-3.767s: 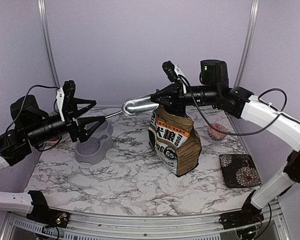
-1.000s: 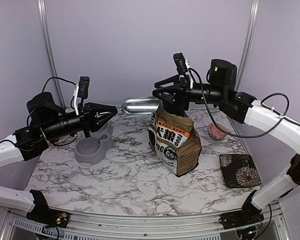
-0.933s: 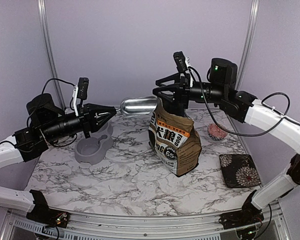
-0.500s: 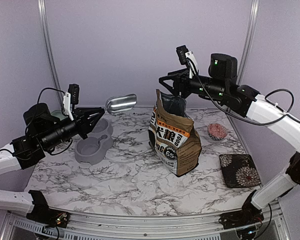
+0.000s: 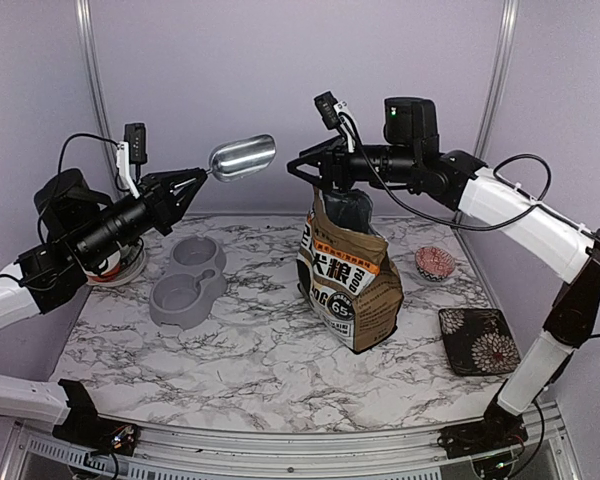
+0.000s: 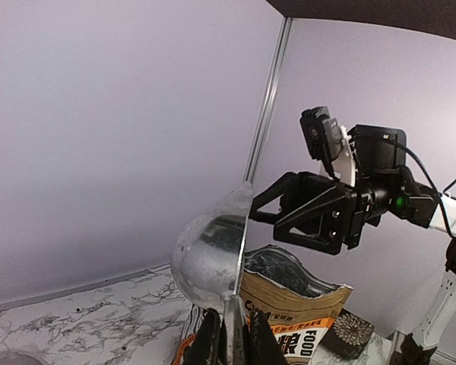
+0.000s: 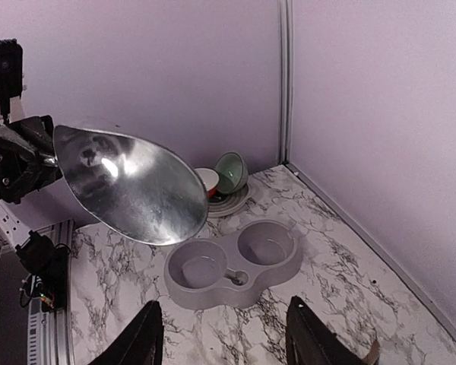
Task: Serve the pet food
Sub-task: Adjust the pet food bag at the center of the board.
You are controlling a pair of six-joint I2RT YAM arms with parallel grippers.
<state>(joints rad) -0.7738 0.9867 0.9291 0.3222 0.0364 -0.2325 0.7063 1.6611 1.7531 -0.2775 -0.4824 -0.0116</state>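
Observation:
A shiny metal scoop (image 5: pixel 242 157) hangs high over the table's left half, bowl end up. My left gripper (image 5: pixel 185 181) is shut on its thin handle, and the fingers (image 6: pixel 210 344) pinch that handle at the bottom of the left wrist view, under the scoop (image 6: pixel 211 251). My right gripper (image 5: pixel 308 171) stands open with nothing in it, just above the open top of the brown-and-white printed bag (image 5: pixel 349 285). Its fingers (image 7: pixel 147 339) sit partly apart, pointing toward the grey double feeder (image 7: pixel 232 262). The pet food is hidden; the scoop's visible inside (image 7: pixel 129 186) looks bare.
The grey double feeder (image 5: pixel 188 283) lies left of the bag. Stacked dishes (image 5: pixel 118 264) stand at the far left by the wall. A small red-patterned bowl (image 5: pixel 435 263) and a dark flowered square plate (image 5: pixel 479 340) sit right of the bag.
My left arm has carried the scoop left and upward, away from the bag's mouth. My right gripper has shifted slightly left above the bag and has opened.

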